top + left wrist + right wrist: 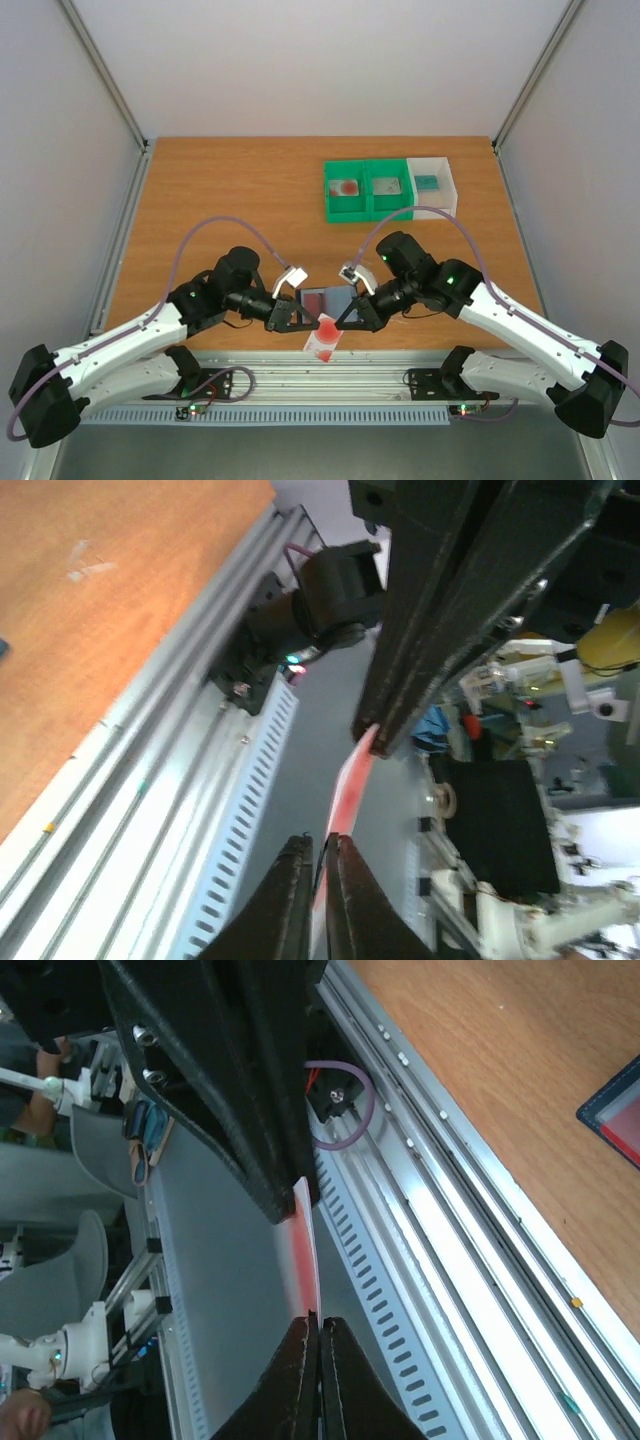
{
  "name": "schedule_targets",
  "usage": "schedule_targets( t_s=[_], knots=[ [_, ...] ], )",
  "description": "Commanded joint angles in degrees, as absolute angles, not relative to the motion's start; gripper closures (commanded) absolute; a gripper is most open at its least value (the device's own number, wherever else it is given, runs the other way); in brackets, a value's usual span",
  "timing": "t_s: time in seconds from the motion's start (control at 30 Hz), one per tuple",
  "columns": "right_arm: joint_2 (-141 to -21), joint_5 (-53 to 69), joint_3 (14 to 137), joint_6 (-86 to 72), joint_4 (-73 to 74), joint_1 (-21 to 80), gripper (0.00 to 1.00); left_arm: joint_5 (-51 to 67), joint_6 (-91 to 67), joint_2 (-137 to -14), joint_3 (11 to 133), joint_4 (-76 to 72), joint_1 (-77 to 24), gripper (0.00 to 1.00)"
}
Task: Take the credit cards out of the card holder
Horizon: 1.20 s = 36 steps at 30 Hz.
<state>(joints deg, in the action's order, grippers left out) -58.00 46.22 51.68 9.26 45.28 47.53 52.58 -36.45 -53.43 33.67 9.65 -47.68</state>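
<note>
A red and white credit card (pixel 322 340) hangs over the table's front edge, pinched from both sides. My left gripper (pixel 308 324) is shut on one end of it and my right gripper (pixel 337 323) is shut on the other. The left wrist view has the card (pixel 348 790) edge-on, running from my left gripper (pixel 318 865) up to the other arm's fingers (pixel 385 735). In the right wrist view the card (pixel 303 1250) rises from my right gripper (pixel 320 1335). The dark navy card holder (pixel 326 298) lies open on the table just behind both grippers; its corner (pixel 615 1110) shows in the right wrist view.
At the back right stands a green bin (pixel 366 207) with two compartments, a card lying in each. A white bin (pixel 447 185) next to it holds a teal card. The metal rail (pixel 320 372) runs along the table's front edge under the grippers.
</note>
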Motion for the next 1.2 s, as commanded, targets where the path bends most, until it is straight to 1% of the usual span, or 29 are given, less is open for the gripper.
schedule_targets(
  t_s=[0.0,0.03,0.07,0.1,0.13,0.2,0.23,0.27,0.3,0.47,0.67,0.93,1.17],
  knots=[
    [-56.78,46.27,50.37,7.73,43.24,47.38,0.99,44.0,-34.86,-51.33,36.3,12.67,-47.64,0.86],
    [-56.91,45.53,50.3,7.3,42.86,47.33,0.99,41.22,-34.19,-51.06,37.17,14.34,-47.68,0.73],
    [-57.01,44.44,50.21,6.89,42.5,47.29,0.99,38.29,-33.63,-50.8,37.86,16.48,-47.64,0.56],
    [-57.15,42.69,50.27,6.41,42.24,47.29,0.99,35.21,-33.32,-50.48,38.43,18.12,-47.7,0.41],
    [-57.39,40.62,50.63,5.93,42.46,47.26,0.99,32.45,-32.89,-50.11,38.71,19.05,-47.66,0.33],
    [-57.97,36.26,51.24,4.92,42.78,47.2,0.99,28.0,-32.41,-49.32,38.76,20.3,-47.64,0.25],
    [-58.19,34.06,51.55,4.3,42.68,47.2,0.99,25.91,-32.36,-49.0,38.96,21.21,-47.65,0.19],
    [-58.38,31.56,51.78,3.7,42.45,47.12,0.99,23.81,-32.15,-48.64,39.14,22.24,-47.67,0.08],
    [-58.71,28.93,52.14,3.09,42.34,47.03,0.99,21.4,-31.65,-48.28,39.28,23.17,-47.67,0.02],
    [-61.09,15.94,54.56,0.98,41.41,46.8,0.99,10.97,-31.3,-47.61,39.48,27.95,-47.7,0.01],
    [-64.86,6.89,56.66,-1.78,37.36,44.65,0.99,7.63,-30.94,-50.23,38.13,27.64,-47.64,0.01],
    [-70.47,4.7,57.56,-5.01,29.66,38.35,0.99,3.28,-32.35,-54.72,35.27,25.2,-47.65,0.01],
    [-77.13,3.41,60.21,-5.54,23.5,32.94,0.99,2.0,-34.66,-55.29,31.83,21.71,-47.58,0.01]
  ],
)
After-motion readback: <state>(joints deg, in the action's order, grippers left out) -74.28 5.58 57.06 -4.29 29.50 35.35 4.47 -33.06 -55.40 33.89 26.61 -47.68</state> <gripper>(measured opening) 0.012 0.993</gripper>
